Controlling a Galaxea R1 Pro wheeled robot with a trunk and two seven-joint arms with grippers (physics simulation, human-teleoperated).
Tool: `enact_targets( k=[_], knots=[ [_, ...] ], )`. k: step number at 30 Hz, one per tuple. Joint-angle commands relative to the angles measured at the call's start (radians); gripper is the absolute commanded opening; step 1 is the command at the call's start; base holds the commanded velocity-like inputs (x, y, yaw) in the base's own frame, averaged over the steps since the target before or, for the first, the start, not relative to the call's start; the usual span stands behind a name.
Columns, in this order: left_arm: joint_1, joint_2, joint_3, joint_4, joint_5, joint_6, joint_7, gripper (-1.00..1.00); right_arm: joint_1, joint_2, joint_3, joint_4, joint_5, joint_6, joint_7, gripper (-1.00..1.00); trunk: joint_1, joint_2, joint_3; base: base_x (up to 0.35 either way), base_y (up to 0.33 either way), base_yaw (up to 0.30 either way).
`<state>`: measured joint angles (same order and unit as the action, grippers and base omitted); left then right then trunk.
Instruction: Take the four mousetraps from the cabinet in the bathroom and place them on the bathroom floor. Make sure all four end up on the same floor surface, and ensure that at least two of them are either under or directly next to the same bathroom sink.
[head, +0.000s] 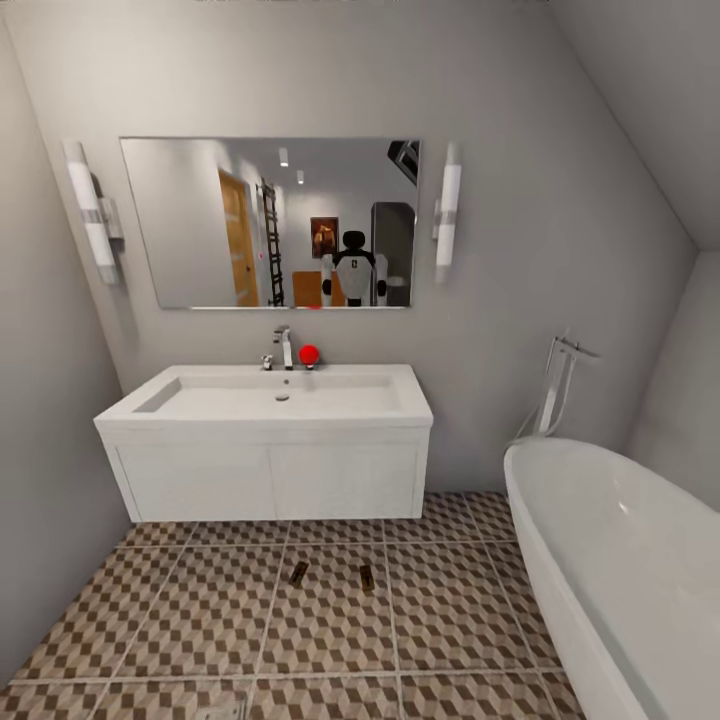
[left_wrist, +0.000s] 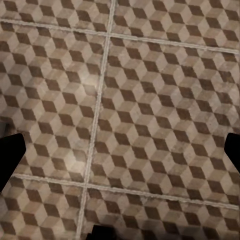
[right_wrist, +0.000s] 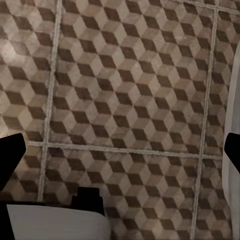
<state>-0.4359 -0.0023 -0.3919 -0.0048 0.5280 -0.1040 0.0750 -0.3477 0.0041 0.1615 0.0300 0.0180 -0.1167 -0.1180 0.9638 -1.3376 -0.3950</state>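
From the head view, two mousetraps lie flat on the bathroom floor (head: 200, 620) in front of the white sink vanity (head: 270, 440). The left mousetrap (head: 298, 573) and the right mousetrap (head: 367, 578) sit near each other but apart, at about 6 o'clock from the vanity's front, just out from its base rather than beneath it. Each rests on the cube-patterned tiles, the left one close to a grout line.

On the vanity top a chrome faucet (head: 284, 347) stands at 12 o'clock of the basin, with a small red ball (head: 309, 354) just beside it at its 3 o'clock. A mirror (head: 268, 222) hangs above, flanked by two wall lights. A white bathtub (head: 620, 560) fills the 4 o'clock part of the room.

The left end effector (left_wrist: 120, 150) hangs over bare tile, fingertips (left_wrist: 11, 155) spread wide apart and released, nothing between them. The right end effector (right_wrist: 120, 152) is likewise released over tile, its fingers (right_wrist: 11, 157) far apart.
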Motion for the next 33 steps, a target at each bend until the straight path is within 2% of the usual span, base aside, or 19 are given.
enact_targets(
  k=[1, 11, 22, 33],
  knots=[
    [0.003, 0.000, -0.009, 0.000, 0.007, -0.002, 0.003, 1.00, 0.002, 0.000, 0.006, 0.003, 0.002, -0.005, -0.005, 1.00, -0.004, 0.007, 0.002, 0.000, 0.000, 0.000],
    [0.033, -0.001, -0.009, 0.000, 0.007, 0.000, 0.003, 1.00, 0.036, 0.001, 0.006, 0.004, 0.002, -0.006, -0.005, 1.00, -0.042, 0.077, 0.033, 0.000, 0.000, 0.000],
    [0.060, -0.001, -0.008, 0.000, 0.009, 0.000, 0.003, 1.00, 0.045, 0.000, 0.006, 0.004, 0.001, -0.004, -0.005, 1.00, -0.084, 0.154, 0.068, 0.000, 0.000, 0.000],
    [0.098, -0.002, -0.008, 0.000, 0.047, 0.000, 0.003, 1.00, 0.065, -0.007, 0.006, 0.004, 0.000, -0.005, -0.005, 1.00, -0.127, 0.231, 0.102, 0.000, 0.000, 0.000]
  ],
)
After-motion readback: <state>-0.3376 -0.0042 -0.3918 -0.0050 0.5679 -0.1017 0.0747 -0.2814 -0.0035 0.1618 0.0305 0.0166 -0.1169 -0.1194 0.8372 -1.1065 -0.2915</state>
